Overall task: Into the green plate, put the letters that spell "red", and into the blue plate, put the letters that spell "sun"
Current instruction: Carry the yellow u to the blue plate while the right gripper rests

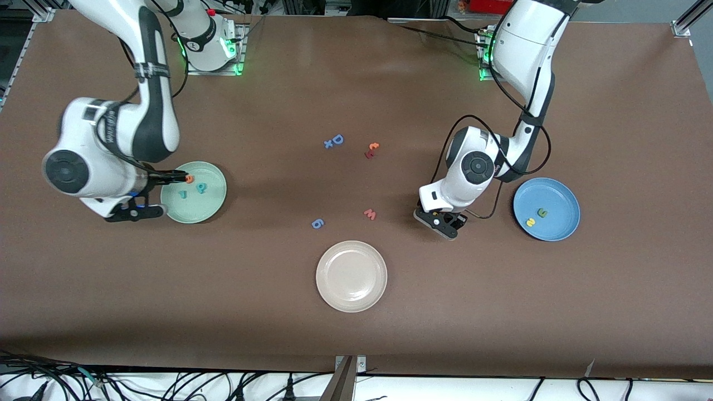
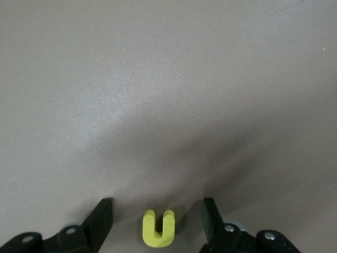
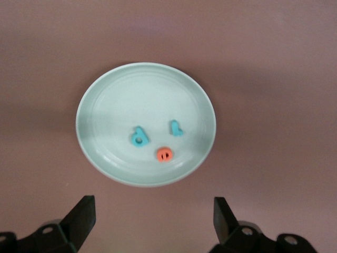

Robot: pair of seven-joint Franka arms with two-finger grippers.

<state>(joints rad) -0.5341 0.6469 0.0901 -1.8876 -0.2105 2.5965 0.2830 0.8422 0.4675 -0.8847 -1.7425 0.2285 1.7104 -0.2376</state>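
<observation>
Right gripper [image 3: 152,221]: hovering over the green plate [image 1: 214,207], fingers spread wide and holding nothing. Inside the plate are lying a teal "d" [image 3: 139,137], a teal "r" [image 3: 176,128] and an orange "e" [image 3: 165,155].

Left gripper [image 2: 157,224]: sitting low at the table [image 2: 168,95] beside the blue plate [image 1: 562,192], fingers apart and flanking a yellow "u" [image 2: 158,229] without touching it. Two small letters are resting in the blue plate.

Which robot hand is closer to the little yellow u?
The left. The left gripper is low over the table with its fingers on either side of the yellow u. The right gripper is over the green plate, at the right arm's end.
</observation>
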